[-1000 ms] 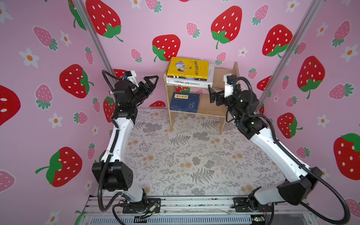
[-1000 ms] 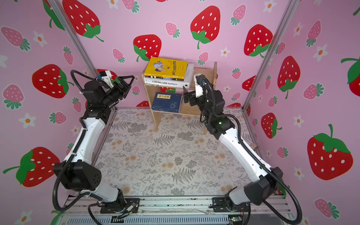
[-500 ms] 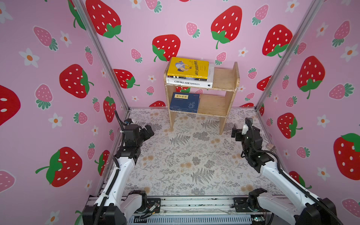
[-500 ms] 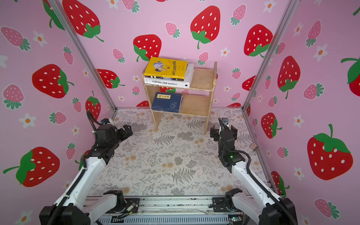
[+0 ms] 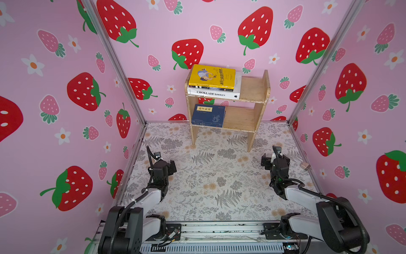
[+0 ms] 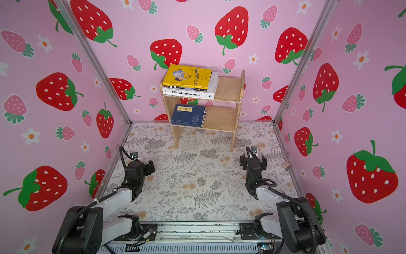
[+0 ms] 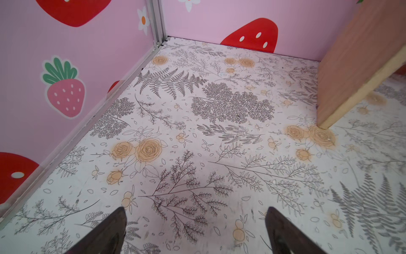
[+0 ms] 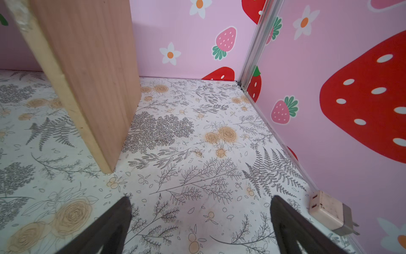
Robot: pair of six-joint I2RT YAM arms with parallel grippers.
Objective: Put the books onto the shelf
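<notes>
Your left jaws at eight o'clock and right jaws at four o'clock stand spread; books (image 5: 211,75) lie flat on the shelf (image 5: 252,89) at twelve.

Both arms are folded low, elbows back near their bases — the left gripper (image 7: 196,209) and the right gripper (image 8: 200,197) point forward and down, jaws spread wide, empty
</notes>
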